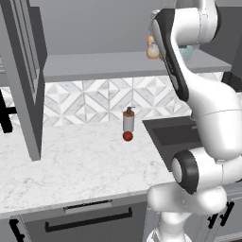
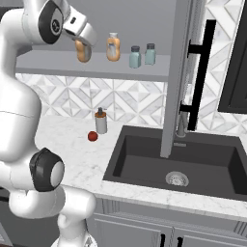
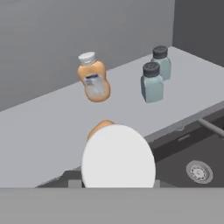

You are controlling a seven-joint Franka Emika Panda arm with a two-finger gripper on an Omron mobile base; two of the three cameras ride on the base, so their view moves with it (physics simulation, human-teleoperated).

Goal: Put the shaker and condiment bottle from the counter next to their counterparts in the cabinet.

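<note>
Currently the pincer [image 2: 83, 48] is clenched on the condiment bottle [image 2: 82, 51], held at cabinet [image 2: 144, 72] shelf level. Just right of the pincer stands the twin orange bottle [image 2: 113, 47]; farther right, two teal-grey shakers [image 2: 135, 57] sit side by side. Below the pincer, a pump dispenser [image 2: 101, 121] rests on the tabletop [image 2: 72, 144].
</note>
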